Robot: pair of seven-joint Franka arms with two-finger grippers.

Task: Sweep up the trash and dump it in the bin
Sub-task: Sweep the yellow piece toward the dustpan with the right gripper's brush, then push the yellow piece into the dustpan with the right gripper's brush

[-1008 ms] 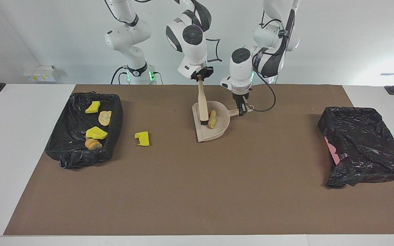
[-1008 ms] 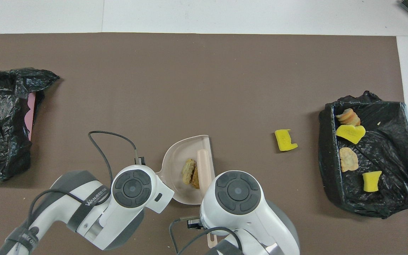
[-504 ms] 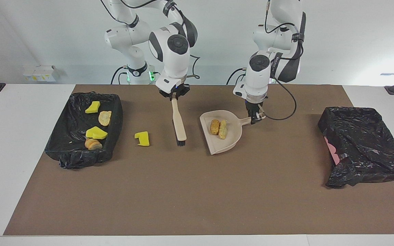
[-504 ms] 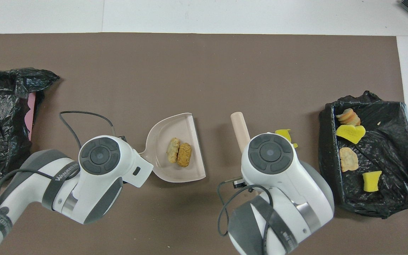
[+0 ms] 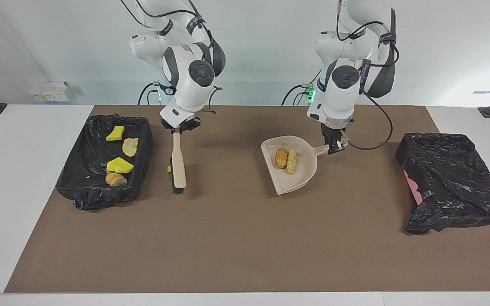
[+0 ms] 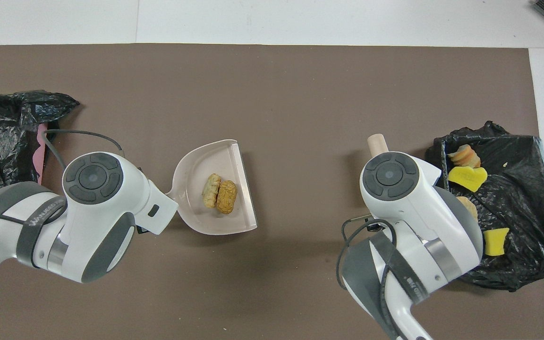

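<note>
While the left gripper stays clamped on the handle of the dustpan, two tan lumps lie in its pan. The right gripper pinches the brush, bristles down beside the trash-filled bin. From across the table a yellow sponge piece peeks out by the brush; from overhead the right arm hides it. Another black-bagged bin sits toward the left arm's end.

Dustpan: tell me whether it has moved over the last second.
Yes. The dustpan, held by the left claw with two bread lumps in it, has shifted along the table toward the closed black bag at the left arm's end.
</note>
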